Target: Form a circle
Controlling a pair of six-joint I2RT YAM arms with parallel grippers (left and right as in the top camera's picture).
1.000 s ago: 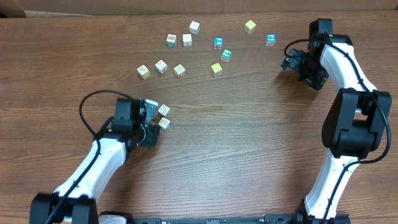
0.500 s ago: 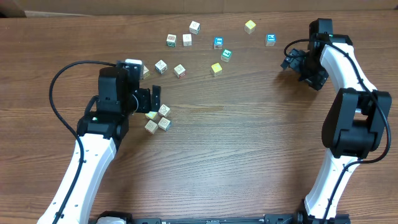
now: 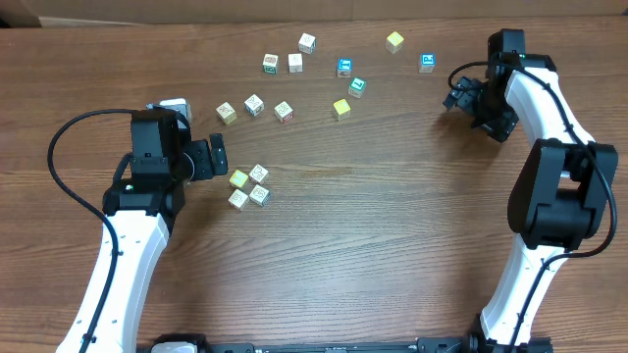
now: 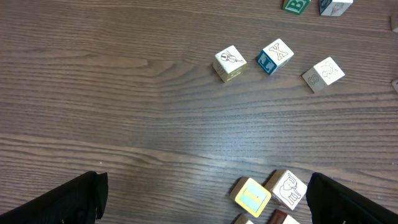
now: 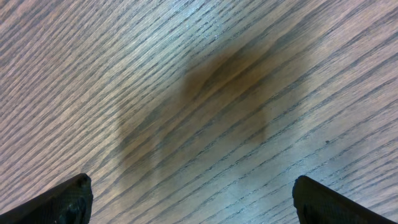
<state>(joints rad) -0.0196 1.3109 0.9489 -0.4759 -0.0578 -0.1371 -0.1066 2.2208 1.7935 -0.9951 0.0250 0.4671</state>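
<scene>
**Four-cube ring set down, both claws open and empty**

The circle lies on the wooden table as a tight cluster of four small cubes. Its yellow cube with a printed letter is at the far-left corner, and the other three are pale wood with printed faces. Just left of the circle, not touching it, the left gripper has its jaws spread wide with nothing between them. Beyond the circle a row of three pale cubes lies loose, with a loose yellow cube to the right of it. Farther beyond the circle, more printed cubes are scattered. Well to the right of the circle and beyond it, the right gripper is also wide open over bare wood.
</scene>
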